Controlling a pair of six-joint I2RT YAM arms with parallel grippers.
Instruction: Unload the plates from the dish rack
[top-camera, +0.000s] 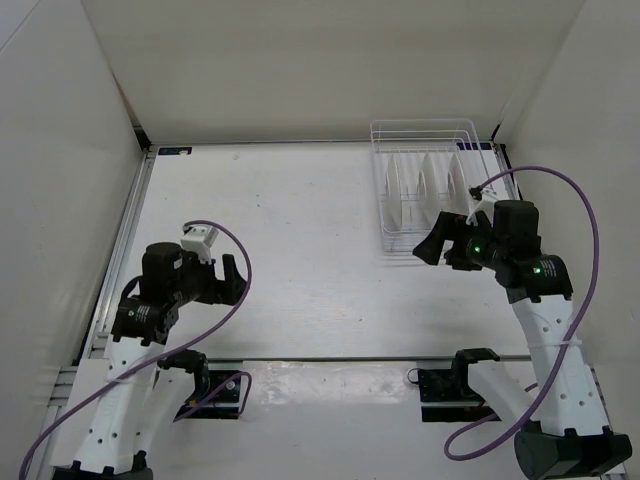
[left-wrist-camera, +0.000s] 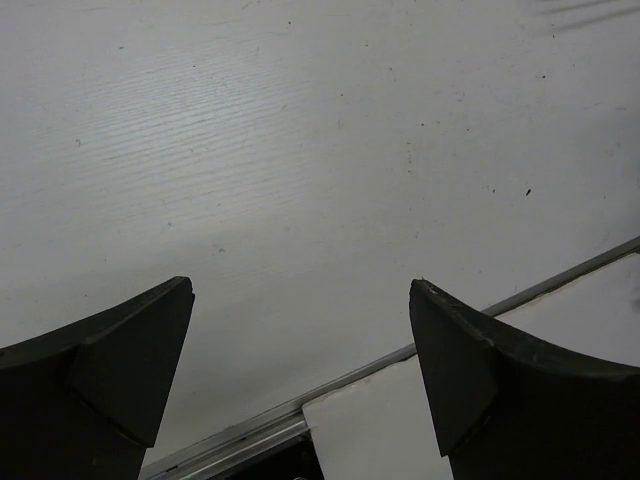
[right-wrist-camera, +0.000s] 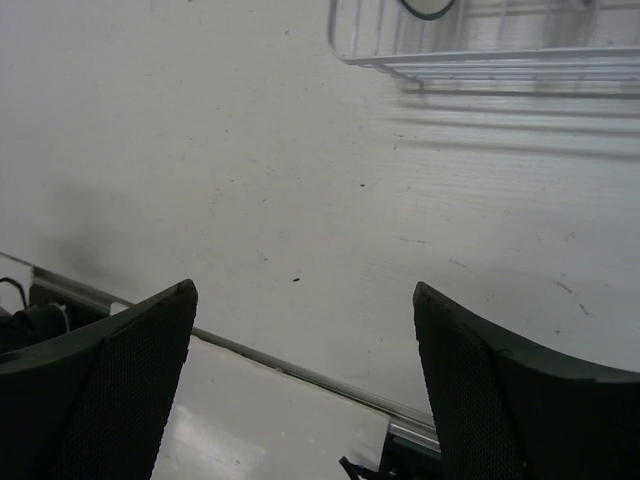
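White plates (top-camera: 425, 185) stand in the dish rack (top-camera: 378, 150) (upright); left pincer (left-wrist-camera: 301, 292) and right pincer (right-wrist-camera: 305, 293) spread.

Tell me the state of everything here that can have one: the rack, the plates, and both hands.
dish rack: upright on the table, loaded.
plates: standing on edge in the rack, none taken out yet.
left hand: open, empty, over bare table.
right hand: open, empty, near the rack, touching nothing.
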